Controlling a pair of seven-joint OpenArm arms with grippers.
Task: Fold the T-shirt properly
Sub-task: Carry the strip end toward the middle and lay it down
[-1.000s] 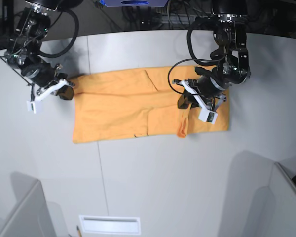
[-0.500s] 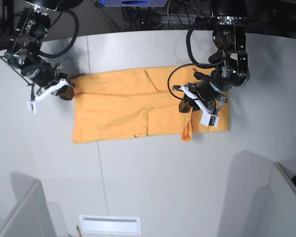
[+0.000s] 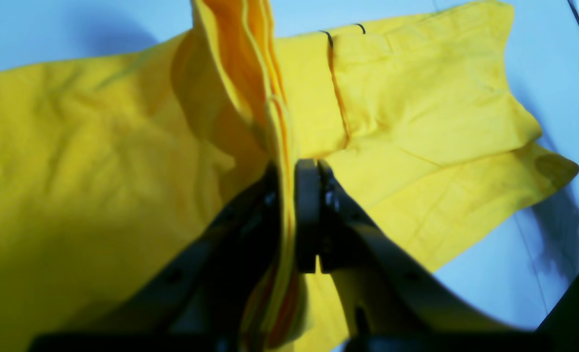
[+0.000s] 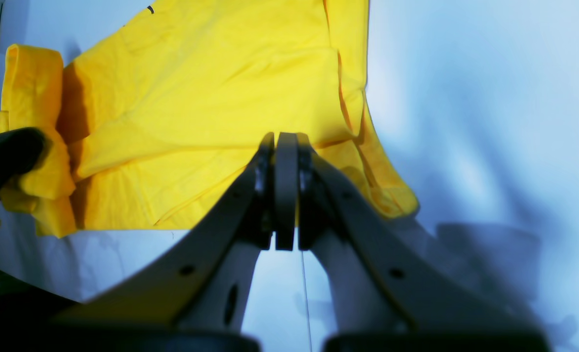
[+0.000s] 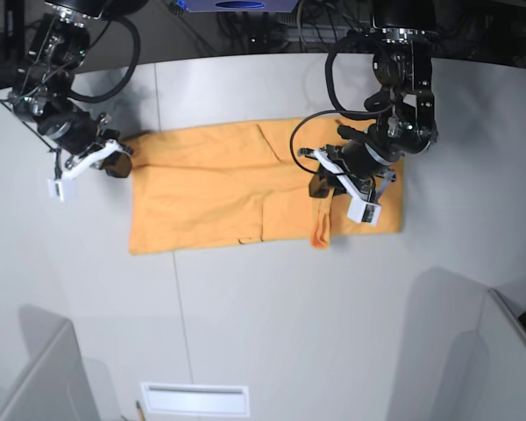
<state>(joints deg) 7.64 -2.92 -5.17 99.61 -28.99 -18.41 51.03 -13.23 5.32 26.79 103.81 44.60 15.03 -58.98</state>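
The T-shirt (image 5: pixel 210 184) lies as a wide orange band across the grey table (image 5: pixel 272 307), partly folded. My left gripper (image 5: pixel 321 188) sits over its right part and is shut on a raised ridge of several cloth layers. That ridge hangs down to the front edge of the shirt. Seen from the left wrist, the gripper (image 3: pixel 289 168) pinches the upright fold of the T-shirt (image 3: pixel 99 161). My right gripper (image 5: pixel 118 163) is shut at the shirt's left edge. Its tips (image 4: pixel 279 139) show nothing between them, and the T-shirt (image 4: pixel 211 98) lies just beyond.
A white slotted panel (image 5: pixel 195 399) lies at the table's front edge. Grey partitions stand at the front left (image 5: pixel 35 377) and front right (image 5: pixel 473 342). Cables and dark equipment (image 5: pixel 237 13) line the back edge.
The left gripper swung slightly right with the pinched fold, then back left, and the shirt's right edge drew in a little. The right arm has not moved.
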